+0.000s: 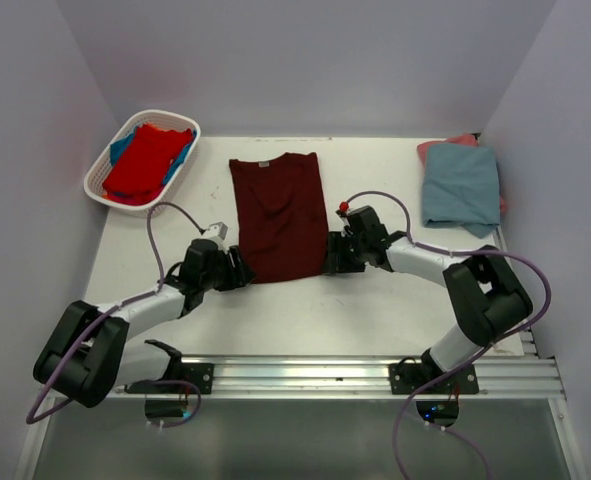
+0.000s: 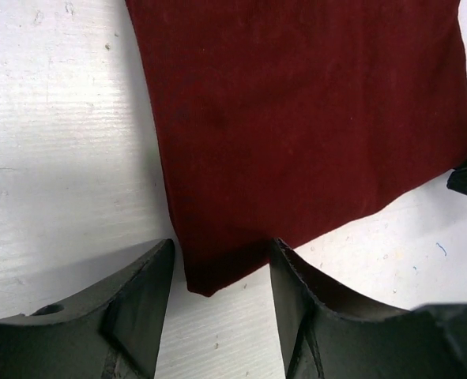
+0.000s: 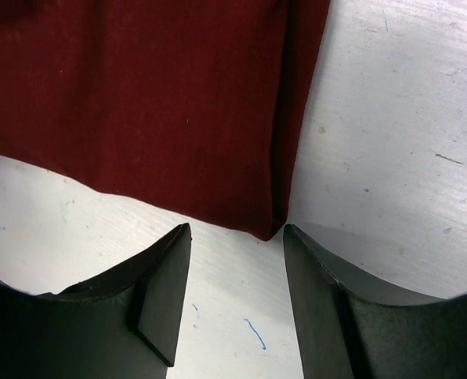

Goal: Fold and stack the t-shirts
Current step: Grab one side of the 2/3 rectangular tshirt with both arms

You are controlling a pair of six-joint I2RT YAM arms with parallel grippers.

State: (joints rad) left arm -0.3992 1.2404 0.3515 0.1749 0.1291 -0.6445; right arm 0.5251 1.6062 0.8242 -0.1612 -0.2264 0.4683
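My white table [image 1: 375, 310] carries the work; the dark maroon t-shirt [image 1: 278, 215] lies flat at its centre, collar far, hem near, sleeves tucked in to make one long panel; at far right a grey-blue shirt [image 1: 460, 185] sits folded on a salmon pink shirt [image 1: 445, 142] (the stack this one should join, I judge); at far left the basket [image 1: 100, 187] holds a red shirt [image 1: 147, 162] and a blue shirt [image 1: 122, 147], not yet folded. My left claw [image 2: 221, 253] and right claw [image 3: 237, 237], fingers apart and gripping nothing, each straddle a near hem corner, placed, I judge, to pinch both corners and carry the hem toward the collar.
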